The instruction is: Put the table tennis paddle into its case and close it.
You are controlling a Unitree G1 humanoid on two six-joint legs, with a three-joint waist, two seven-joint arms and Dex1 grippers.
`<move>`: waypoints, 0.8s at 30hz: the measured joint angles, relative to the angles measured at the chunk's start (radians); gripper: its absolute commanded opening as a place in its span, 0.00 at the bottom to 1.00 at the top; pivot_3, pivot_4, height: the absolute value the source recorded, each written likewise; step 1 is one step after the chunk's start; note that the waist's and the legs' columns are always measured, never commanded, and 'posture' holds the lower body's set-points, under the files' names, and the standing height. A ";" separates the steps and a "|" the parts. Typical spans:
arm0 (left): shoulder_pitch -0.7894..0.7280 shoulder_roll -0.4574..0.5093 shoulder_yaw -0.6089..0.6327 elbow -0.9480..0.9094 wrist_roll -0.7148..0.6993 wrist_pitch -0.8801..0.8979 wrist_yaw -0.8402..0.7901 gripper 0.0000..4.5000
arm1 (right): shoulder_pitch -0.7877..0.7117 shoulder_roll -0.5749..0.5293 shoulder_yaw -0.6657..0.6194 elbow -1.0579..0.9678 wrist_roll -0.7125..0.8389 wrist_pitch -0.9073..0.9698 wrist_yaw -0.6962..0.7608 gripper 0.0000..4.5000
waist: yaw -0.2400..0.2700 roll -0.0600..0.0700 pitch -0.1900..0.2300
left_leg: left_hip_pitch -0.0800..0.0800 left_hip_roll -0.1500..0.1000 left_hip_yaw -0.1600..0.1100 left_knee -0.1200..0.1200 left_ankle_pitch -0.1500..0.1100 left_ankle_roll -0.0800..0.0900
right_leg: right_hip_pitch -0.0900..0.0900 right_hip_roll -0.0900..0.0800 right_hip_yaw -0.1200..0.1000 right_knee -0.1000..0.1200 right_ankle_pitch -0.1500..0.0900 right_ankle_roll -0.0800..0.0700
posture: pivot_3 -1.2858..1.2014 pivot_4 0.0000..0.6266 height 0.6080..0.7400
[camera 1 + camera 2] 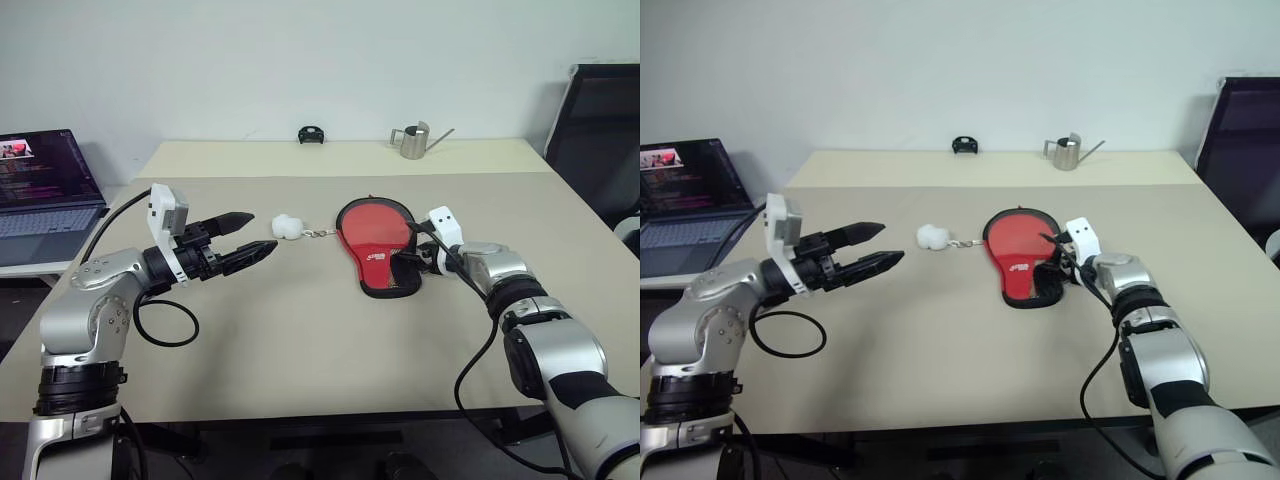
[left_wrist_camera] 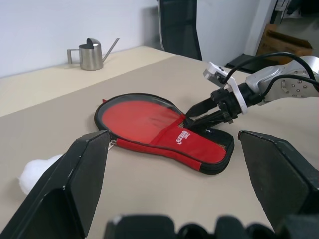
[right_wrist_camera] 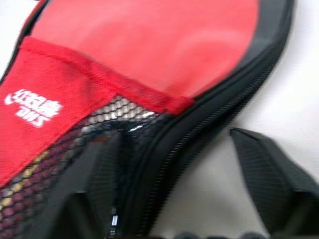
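— Where, left to right, do things stand?
— Left pincer [image 1: 252, 240] hovers, fingers apart; white ball [image 1: 288, 227] just beyond.

— And the case [image 1: 378, 245]?
— Flat on the worktop [image 1: 300, 340]; right pincer [image 2: 199, 113] straddles its zipper rim, fingers apart. A watering can [image 1: 412, 141] stands behind.

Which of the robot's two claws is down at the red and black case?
The right gripper. Its black fingers straddle the zipper edge at the narrow handle end of the case, while the left gripper hovers open above the table, off by the white fluffy ball.
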 measured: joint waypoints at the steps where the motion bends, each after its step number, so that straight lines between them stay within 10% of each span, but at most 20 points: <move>1: 0.000 0.001 0.000 -0.001 0.000 0.000 -0.001 1.00 | 0.000 0.007 0.000 0.002 -0.004 -0.003 -0.001 0.51 | 0.000 -0.001 -0.001 | 0.001 0.000 0.000 0.000 0.000 0.000 | 0.000 0.000 0.000 0.000 0.000 0.000 | 0.52 0.24 1.00; 9: 0.028 0.022 0.000 -0.025 -0.002 0.001 -0.011 1.00 | -0.001 0.035 -0.014 0.018 -0.011 -0.001 -0.036 0.00 | -0.006 -0.004 -0.003 | 0.009 0.000 0.001 0.000 0.000 0.000 | 0.005 0.000 0.001 0.005 0.000 0.000 | 0.52 0.24 1.00; 24: 0.163 0.169 -0.005 -0.054 -0.013 0.001 -0.177 1.00 | 0.007 0.054 -0.146 -0.060 0.077 0.221 -0.125 0.00 | -0.008 -0.005 -0.003 | 0.012 0.000 -0.002 -0.002 0.000 0.000 | 0.011 0.000 -0.002 0.001 0.000 -0.001 | 0.52 0.24 1.00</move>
